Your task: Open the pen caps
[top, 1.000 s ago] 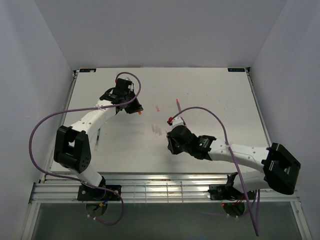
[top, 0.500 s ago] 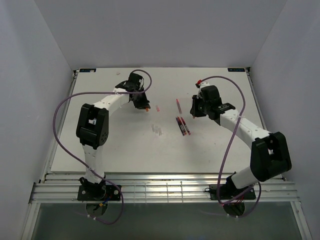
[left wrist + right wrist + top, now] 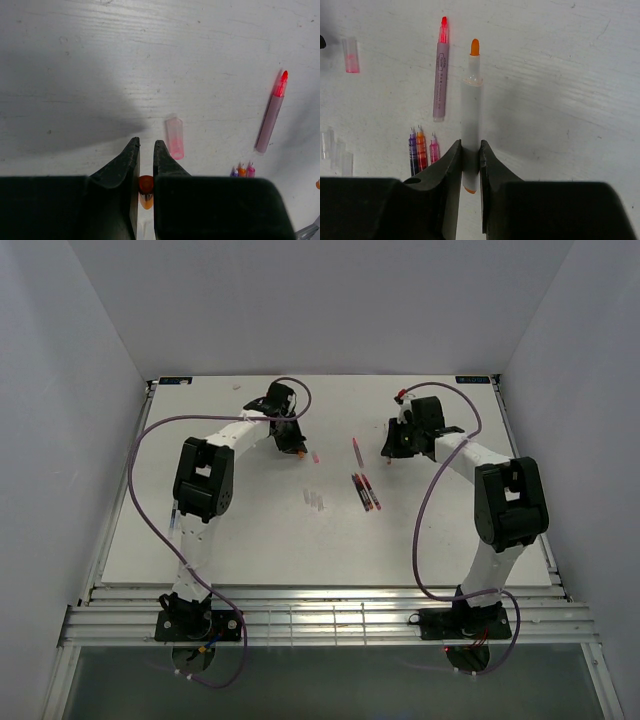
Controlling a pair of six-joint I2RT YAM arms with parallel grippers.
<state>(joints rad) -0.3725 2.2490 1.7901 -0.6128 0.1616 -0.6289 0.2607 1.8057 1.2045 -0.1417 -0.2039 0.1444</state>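
Left wrist: left gripper (image 3: 146, 146) pinching orange cap (image 3: 145, 186) — pink cap (image 3: 174, 138) just beside, on table (image 3: 75, 60).
Right wrist: right gripper (image 3: 469, 146) clamped on white pen (image 3: 471, 112), orange tip bare.
Others: red-tipped pen (image 3: 440, 70) w/ 3 pens (image 3: 421, 150) nr clear caps (image 3: 332, 145).

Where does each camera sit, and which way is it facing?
Top external: above and behind the bases, looking down at the table; left arm and right arm show.
Left wrist: looks down past the left gripper, shut on an orange cap.
Right wrist: looks down past the right gripper, shut on an orange-tipped pen.
Shared: all three show the pink pen and pink cap.
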